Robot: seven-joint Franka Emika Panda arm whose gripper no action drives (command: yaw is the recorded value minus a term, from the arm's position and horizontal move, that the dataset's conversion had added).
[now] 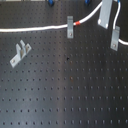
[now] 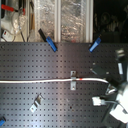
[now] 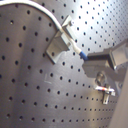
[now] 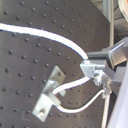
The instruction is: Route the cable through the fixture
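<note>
No readable writing or labels show on anything, and no containers stand on the black perforated metal table (image 1: 75, 95). The long thin white cable (image 1: 35, 28) with its short red band (image 1: 77, 22) lies across the far part of the table in the first exterior view, passing through a small grey metal clip fixture (image 1: 70, 26), the red band just beside it. A second grey forked bracket (image 1: 20, 52) stands apart, nearer the first exterior view's left, with no cable in it. The metal claw (image 4: 95, 67) is closed on the cable in the second wrist view. Blue clamps (image 2: 51, 44) sit at the table's far edge.
</note>
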